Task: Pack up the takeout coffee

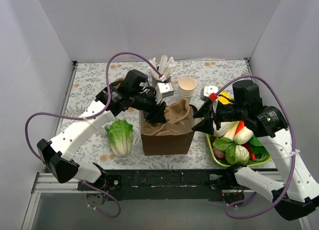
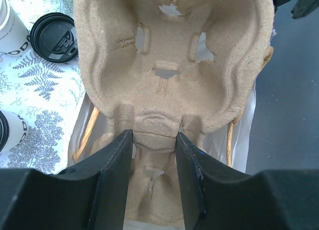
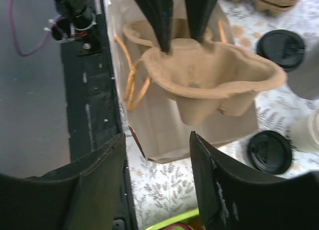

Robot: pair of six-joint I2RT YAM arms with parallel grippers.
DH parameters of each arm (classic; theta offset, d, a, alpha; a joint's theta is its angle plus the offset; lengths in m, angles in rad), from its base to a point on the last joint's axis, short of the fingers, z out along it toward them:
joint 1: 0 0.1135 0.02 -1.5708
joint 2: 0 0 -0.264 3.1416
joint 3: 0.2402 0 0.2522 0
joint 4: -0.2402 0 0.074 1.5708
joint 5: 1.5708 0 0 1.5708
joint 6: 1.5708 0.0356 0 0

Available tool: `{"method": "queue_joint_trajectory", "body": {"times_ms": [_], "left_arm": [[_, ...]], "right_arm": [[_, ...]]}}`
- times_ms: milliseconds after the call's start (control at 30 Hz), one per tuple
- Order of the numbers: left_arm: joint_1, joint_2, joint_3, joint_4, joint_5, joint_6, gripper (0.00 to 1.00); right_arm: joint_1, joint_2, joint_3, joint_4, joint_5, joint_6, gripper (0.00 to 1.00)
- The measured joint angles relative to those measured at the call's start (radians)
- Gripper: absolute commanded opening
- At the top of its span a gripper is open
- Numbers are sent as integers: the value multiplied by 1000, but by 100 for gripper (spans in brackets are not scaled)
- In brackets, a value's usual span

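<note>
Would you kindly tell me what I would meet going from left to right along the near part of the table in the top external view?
Going across: lettuce → brown paper bag → green tray of vegetables.

Robot lab test cell, not a real café. Plain white panel walls (image 1: 35,45) box the table (image 1: 89,85) on three sides. Aluminium frame rail (image 1: 45,182) runs along the near edge. Left arm (image 1: 79,132) and right arm (image 1: 291,155) are mounted there, with purple cables (image 1: 127,54) looped loose. Staged props: leaf-print cover, toy vegetables (image 1: 239,137) in green tray (image 1: 219,162), paper bag (image 1: 167,142), pulp cup carrier (image 1: 174,117), stacked cups (image 1: 187,88).
</note>
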Motion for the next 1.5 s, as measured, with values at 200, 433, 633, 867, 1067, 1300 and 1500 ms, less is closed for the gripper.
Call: {"method": "queue_joint_trajectory", "body": {"times_ms": [200, 433, 633, 867, 1067, 1300, 1500], "left_arm": [[0, 0, 0, -4, -15, 11, 0], [0, -1, 0, -3, -29, 16, 0], [0, -1, 0, -2, -34, 15, 0], [0, -1, 0, 0, -43, 15, 0], [0, -1, 0, 0, -56, 11, 0], [2, -1, 0, 1, -65, 3, 0], [2, -1, 0, -8, -77, 32, 0]], "right_arm": [[0, 82, 0, -40, -119, 14, 50], [0, 104, -4, -3, -209, 76, 43], [4, 143, -4, -2, -258, 90, 47], [25, 157, -6, 51, -282, 139, 46], [56, 204, -6, 73, -309, 156, 16], [103, 214, 53, -27, -293, 59, 1], [185, 202, 162, -140, -220, -90, 19]]}}
